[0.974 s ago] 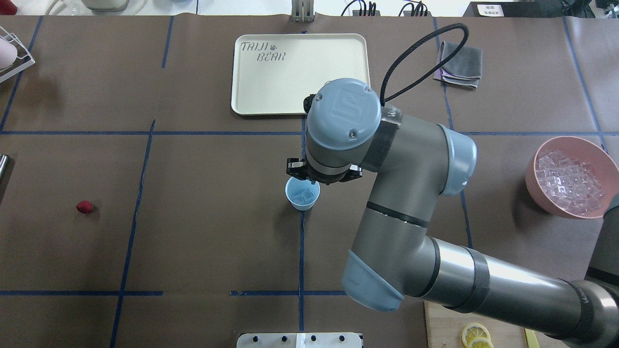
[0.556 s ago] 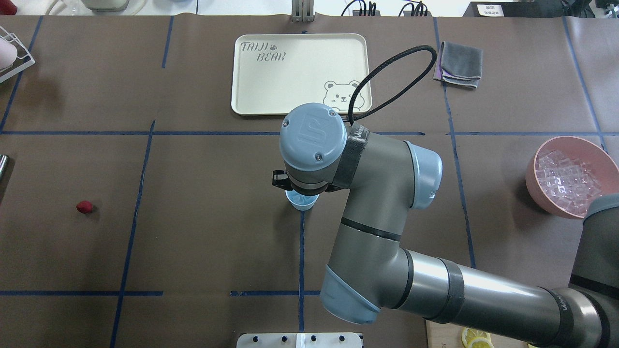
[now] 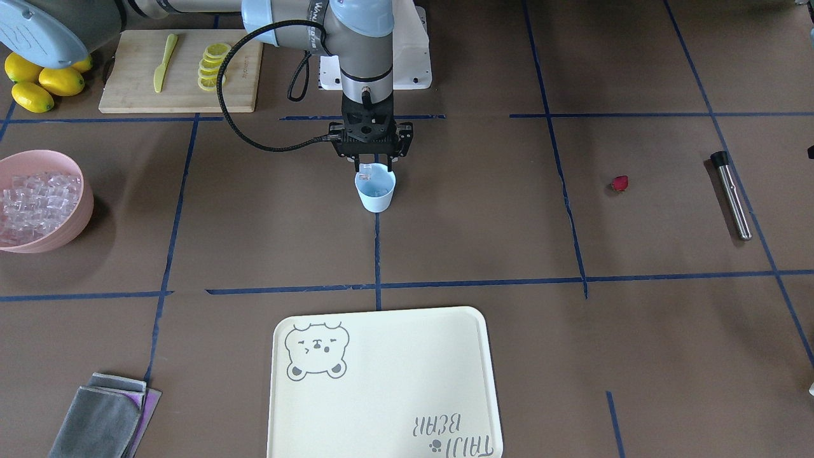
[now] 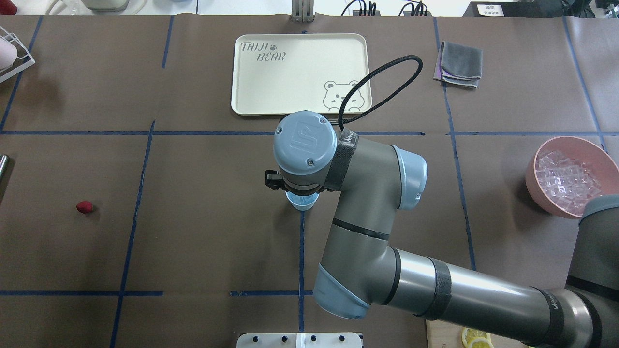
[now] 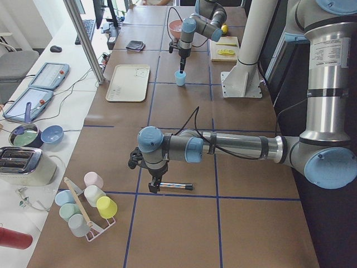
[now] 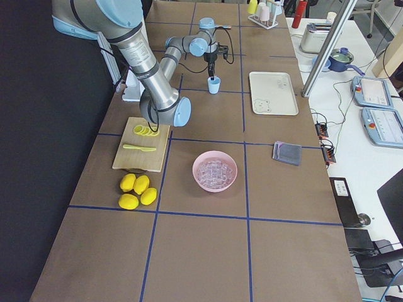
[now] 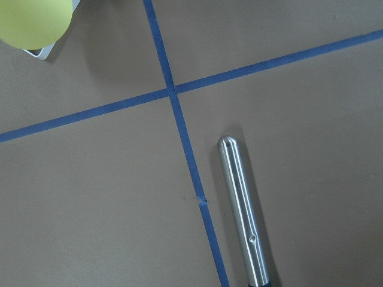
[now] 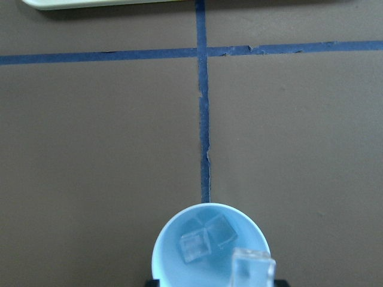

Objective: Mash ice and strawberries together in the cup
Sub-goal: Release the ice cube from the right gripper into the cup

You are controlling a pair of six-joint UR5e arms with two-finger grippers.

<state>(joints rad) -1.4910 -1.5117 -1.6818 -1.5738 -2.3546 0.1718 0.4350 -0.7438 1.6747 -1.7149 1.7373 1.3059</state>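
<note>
The light-blue cup (image 3: 376, 191) stands upright at the middle of the table on a blue tape line, and everything else can be placed from it. Directly above its rim hangs the right gripper (image 3: 367, 166), pointing straight down, fingers opening to let go of a clear ice cube (image 3: 365, 172) just over the cup's mouth; from the wrist camera two more ice cubes (image 8: 203, 238) lie at the bottom of the cup. The strawberry (image 3: 620, 184) lies on the bare table well apart from the cup, toward the robot's left, and farther out that way rests a metal muddler (image 3: 730, 194). The left gripper (image 5: 154, 185) hovers just beside that muddler's end; whether its fingers are spread or closed I cannot tell. Toward the robot's right of the cup sits a pink bowl (image 3: 81, 219) full of ice, and beyond the cup, away from the robot, a cream tray (image 3: 381, 375).
</note>
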